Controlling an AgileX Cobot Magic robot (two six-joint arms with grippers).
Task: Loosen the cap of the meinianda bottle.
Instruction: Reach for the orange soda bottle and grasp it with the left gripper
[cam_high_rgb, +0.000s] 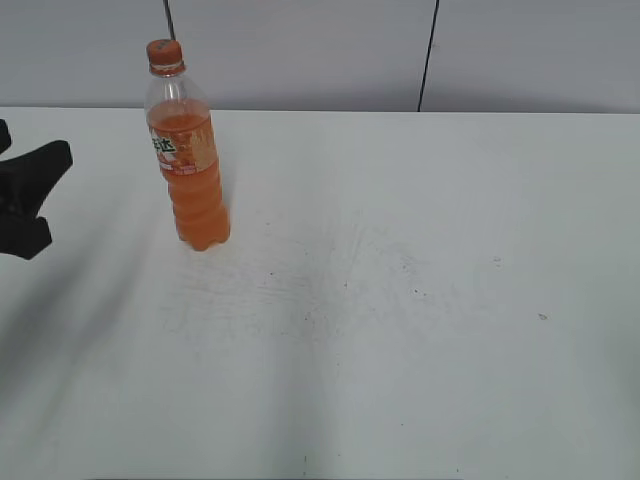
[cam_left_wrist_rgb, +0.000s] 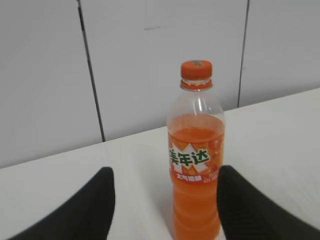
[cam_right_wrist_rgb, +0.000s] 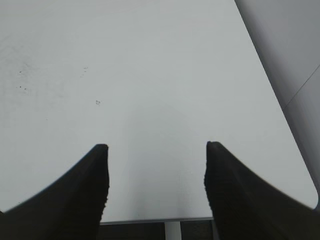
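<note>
Plain white tabletop (cam_high_rgb: 420, 300) against a pale panelled wall. Standing upright ahead of the left claw (cam_left_wrist_rgb: 162, 210), beyond its spread fingers and untouched: the meinianda bottle (cam_left_wrist_rgb: 195, 170), orange cap (cam_left_wrist_rgb: 196, 69) screwed on. Right claw (cam_right_wrist_rgb: 156, 190) also spread wide, holding nothing, over bare tabletop.

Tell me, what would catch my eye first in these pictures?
The meinianda bottle stands out: tall, clear, part full of bright orange soda, upright and alone on the far left of the white table, its orange cap on top. The left gripper faces it with black fingers spread, touching nothing. The right gripper hangs open over bare table near the edge.
</note>
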